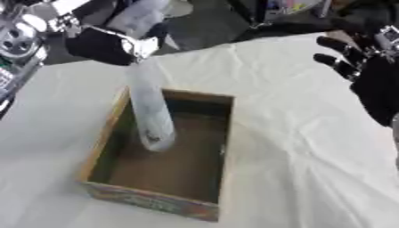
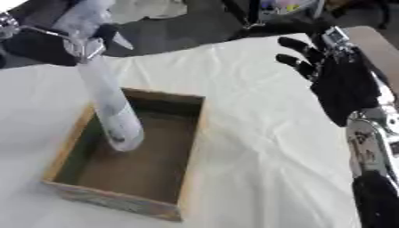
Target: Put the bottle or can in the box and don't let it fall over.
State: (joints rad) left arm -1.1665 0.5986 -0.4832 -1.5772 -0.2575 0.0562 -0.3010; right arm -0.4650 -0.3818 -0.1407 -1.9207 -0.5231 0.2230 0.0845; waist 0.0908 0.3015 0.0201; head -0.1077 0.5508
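A tall pale translucent bottle stands nearly upright, leaning a little, with its lower end inside the wooden box near the box's left wall. I cannot tell whether its base touches the box floor. My left hand is above the box's far left corner, its fingers curled round the top of the bottle. Over the cloth at the right edge my right hand hovers open, fingers spread, well clear of the box. The box is open-topped, with a patterned front face.
A creased white cloth covers the table. Its far edge runs behind the box, with dark floor beyond. My left arm is at the far left corner.
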